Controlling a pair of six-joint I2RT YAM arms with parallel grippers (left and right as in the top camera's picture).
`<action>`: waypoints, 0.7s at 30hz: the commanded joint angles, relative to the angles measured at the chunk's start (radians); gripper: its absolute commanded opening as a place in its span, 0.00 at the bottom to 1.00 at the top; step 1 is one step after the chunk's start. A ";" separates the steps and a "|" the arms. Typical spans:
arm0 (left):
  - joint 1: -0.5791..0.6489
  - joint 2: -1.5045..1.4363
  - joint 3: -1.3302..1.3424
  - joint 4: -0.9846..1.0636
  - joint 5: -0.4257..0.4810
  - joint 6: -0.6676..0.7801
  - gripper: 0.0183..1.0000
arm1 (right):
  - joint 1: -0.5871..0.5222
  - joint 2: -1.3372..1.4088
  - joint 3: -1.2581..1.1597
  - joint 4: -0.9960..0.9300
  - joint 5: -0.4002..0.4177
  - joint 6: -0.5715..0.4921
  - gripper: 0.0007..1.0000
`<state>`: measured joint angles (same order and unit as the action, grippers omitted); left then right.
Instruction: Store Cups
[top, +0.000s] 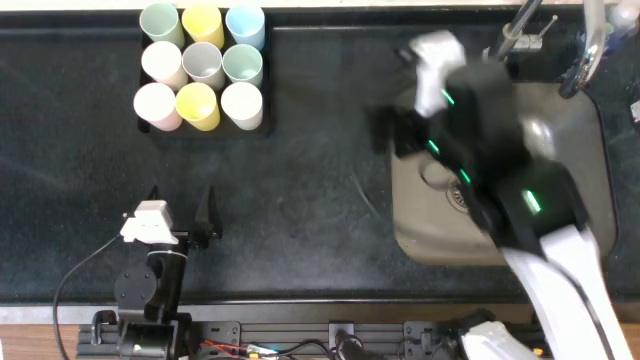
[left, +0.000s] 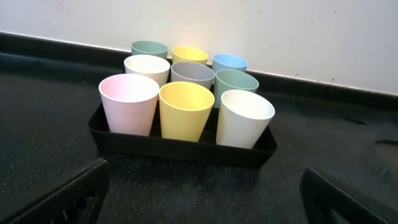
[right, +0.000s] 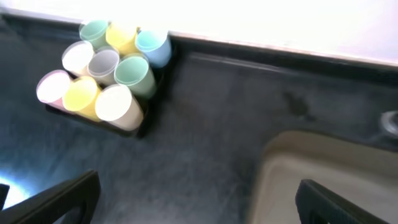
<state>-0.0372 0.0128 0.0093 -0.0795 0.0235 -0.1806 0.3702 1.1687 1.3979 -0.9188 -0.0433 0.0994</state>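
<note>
Sitting in a tray (left: 180, 149) at the tabletop's (top: 320, 180) far-left corner, nine upright cups (top: 203, 66) lie straight ahead of the left tool (top: 181, 192), spread and empty near the front-left edge. Right tool (right: 198, 183), also spread and empty, hangs by the sink (top: 430, 232), farther off.

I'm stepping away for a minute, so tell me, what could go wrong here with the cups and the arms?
The nine cups stand packed rim to rim in the black tray; a claw dipping in could tip a neighbour. The right arm hangs over the sink beside the faucet; a wide swing might strike it.
</note>
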 joint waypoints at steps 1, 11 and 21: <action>0.003 -0.010 -0.002 -0.005 0.002 -0.007 1.00 | -0.089 -0.231 -0.193 0.047 0.010 -0.010 1.00; 0.003 -0.010 -0.002 -0.005 0.002 -0.007 1.00 | -0.251 -0.750 -0.670 0.327 0.007 -0.010 1.00; 0.003 -0.010 -0.002 -0.005 0.002 -0.007 1.00 | -0.252 -1.023 -1.056 0.711 0.008 -0.010 1.00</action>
<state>-0.0372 0.0128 0.0093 -0.0792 0.0231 -0.1806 0.1242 0.1856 0.3901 -0.2523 -0.0406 0.0933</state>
